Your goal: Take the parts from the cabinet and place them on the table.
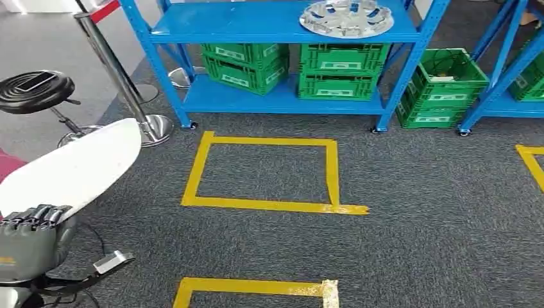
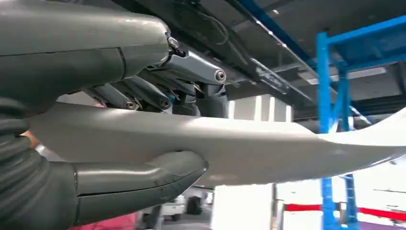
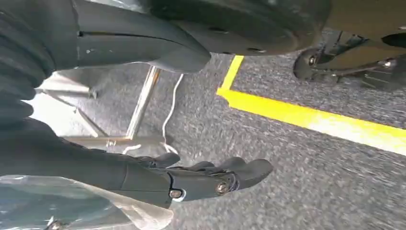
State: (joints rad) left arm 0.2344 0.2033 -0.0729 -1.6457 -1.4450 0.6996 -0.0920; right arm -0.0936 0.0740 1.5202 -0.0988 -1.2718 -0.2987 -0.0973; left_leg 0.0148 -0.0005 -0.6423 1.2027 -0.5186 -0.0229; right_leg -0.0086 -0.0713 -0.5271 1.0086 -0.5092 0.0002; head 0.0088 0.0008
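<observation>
Left robot hand grips white panel at lower left — long axis runs toward upper right — right robot hand hangs empty, fingers apart.

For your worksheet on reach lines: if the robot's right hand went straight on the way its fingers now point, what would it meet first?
The right hand hangs empty, fingers loosely apart. Nothing stands ahead of them; the grey carpet with its yellow tape line would probably come first, though depth is unclear.
</observation>
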